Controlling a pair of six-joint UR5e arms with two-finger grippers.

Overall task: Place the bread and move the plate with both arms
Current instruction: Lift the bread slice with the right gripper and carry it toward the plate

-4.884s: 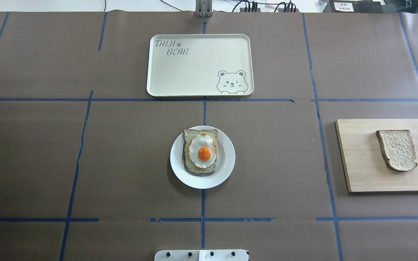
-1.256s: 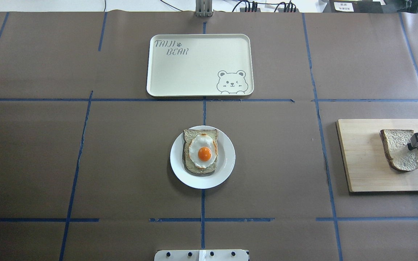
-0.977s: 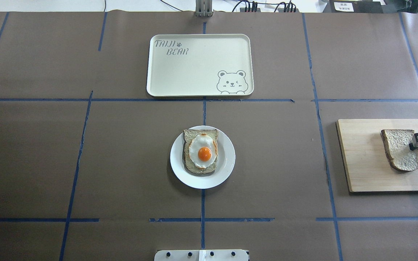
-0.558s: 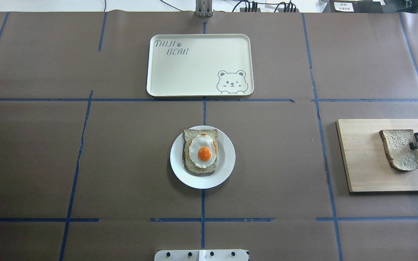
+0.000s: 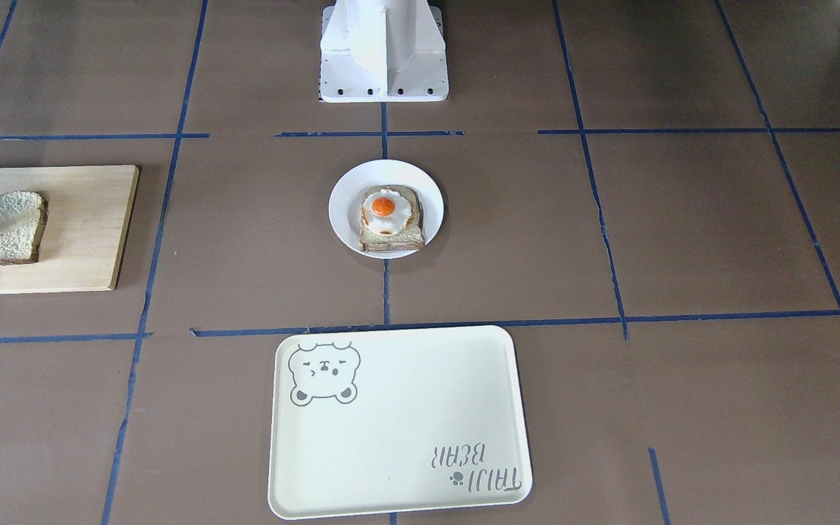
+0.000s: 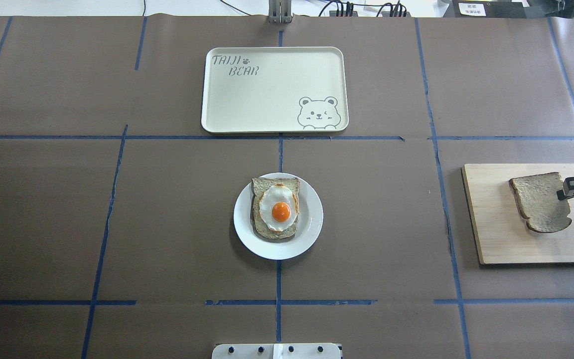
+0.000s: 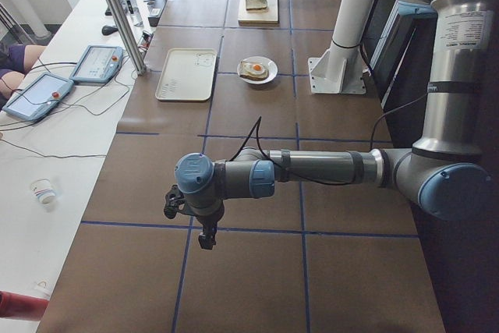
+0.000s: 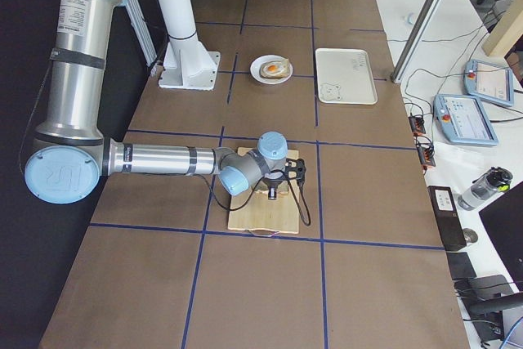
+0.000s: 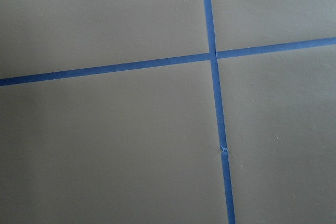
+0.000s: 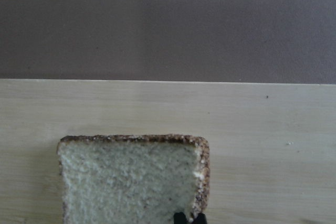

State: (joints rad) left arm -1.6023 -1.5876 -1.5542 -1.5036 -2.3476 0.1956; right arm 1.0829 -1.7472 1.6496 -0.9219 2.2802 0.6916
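At the near edge of the brown paper-covered table (image 6: 167,224), the robot's white base plate (image 6: 277,350) is seen. Off to the robot's left, the left gripper (image 7: 191,216) is held high over bare table crossed by blue tape; whether its fingers are parted or closed cannot be told. At the centre, the white plate (image 6: 312,219) is shown carrying the egg-topped slice (image 6: 277,209). Level with it on the robot's right, the plain bread (image 6: 538,202) is pictured over the wooden cutting board (image 6: 491,224), pinched at one crust edge by the right gripper (image 6: 564,190), whose fingers are closed on it. The gripped edge appears raised; whether the opposite end touches the board cannot be told.

The slice is judged light and soft, likely to sag or tear when held by one edge, the crust being its firmest hold. The plate is judged stiff and smooth, best taken at opposite rims and kept level. Farthest away, the cream bear-print tray (image 6: 267,89) is seen.
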